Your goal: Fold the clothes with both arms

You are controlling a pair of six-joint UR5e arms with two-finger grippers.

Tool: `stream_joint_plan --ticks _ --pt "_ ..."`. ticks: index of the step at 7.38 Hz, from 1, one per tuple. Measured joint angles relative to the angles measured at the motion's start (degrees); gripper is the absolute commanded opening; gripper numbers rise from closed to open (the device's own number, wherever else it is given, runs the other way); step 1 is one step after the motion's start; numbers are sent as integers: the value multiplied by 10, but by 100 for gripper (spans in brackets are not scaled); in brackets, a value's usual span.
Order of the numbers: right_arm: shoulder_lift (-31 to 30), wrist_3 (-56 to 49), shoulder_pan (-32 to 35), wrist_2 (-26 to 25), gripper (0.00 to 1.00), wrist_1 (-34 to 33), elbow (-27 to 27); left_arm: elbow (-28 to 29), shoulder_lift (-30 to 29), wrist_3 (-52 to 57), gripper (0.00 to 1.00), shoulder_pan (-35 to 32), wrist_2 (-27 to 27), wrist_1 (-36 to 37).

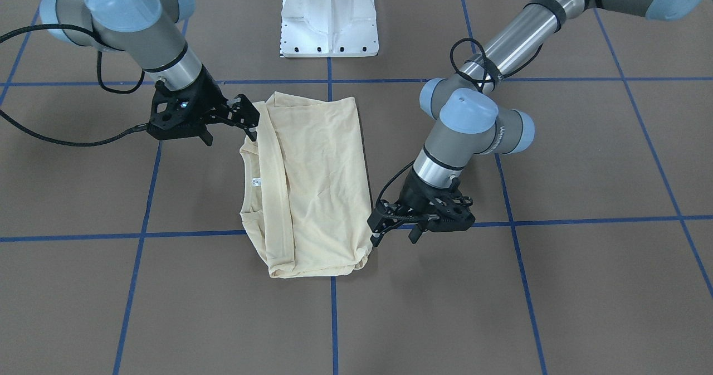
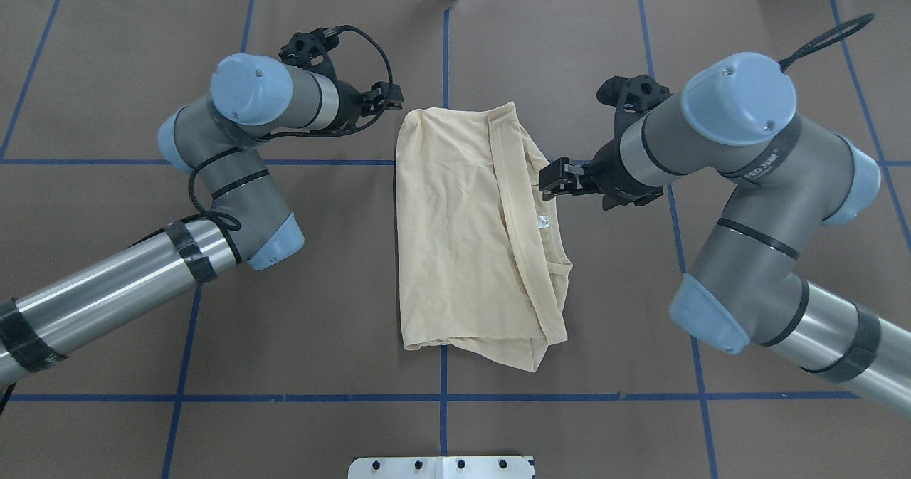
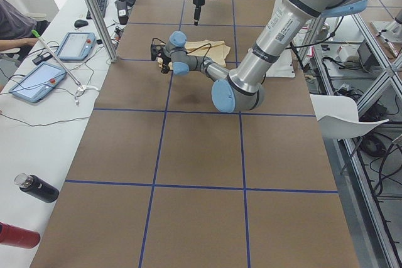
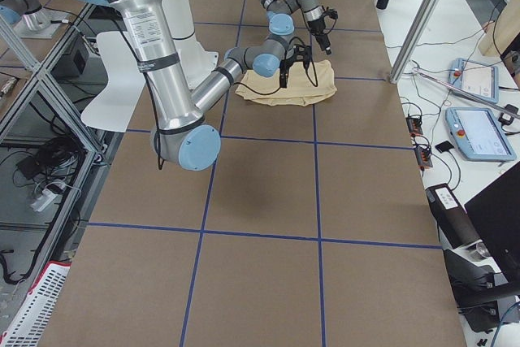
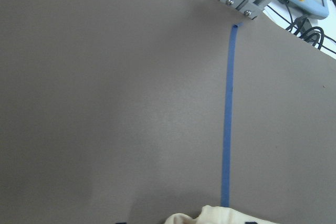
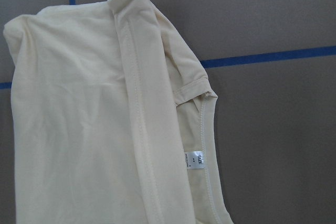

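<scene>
The cream-yellow shirt (image 1: 317,185) lies flat on the brown table, folded into a long rectangle with a narrow folded strip along the neck side. Its white neck label (image 6: 195,159) faces up, and the print is hidden. It also shows in the overhead view (image 2: 455,230). My left gripper (image 2: 390,98) is open at the far hem-side corner of the shirt, low over the table, also seen from the front (image 1: 377,231). My right gripper (image 2: 551,180) is open beside the neck edge, holding nothing, also seen from the front (image 1: 248,117). The left wrist view shows only the shirt's corner (image 5: 220,216).
The white pedestal base (image 1: 328,18) stands behind the shirt on the robot's side. Blue tape lines (image 2: 441,397) grid the table. A side bench holds tablets (image 3: 38,83) and bottles (image 3: 38,187), with metal frame posts (image 3: 94,10) along the far edge.
</scene>
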Motion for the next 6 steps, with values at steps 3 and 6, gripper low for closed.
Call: stream_joint_plan --ticks 3,6 --pt "38 -84 -57 -90 100 -80 -26 -118 97 40 100 -7 -15 36" --pt "57 -147 -87 -129 100 -85 -85 -193 133 62 100 -13 -28 87"
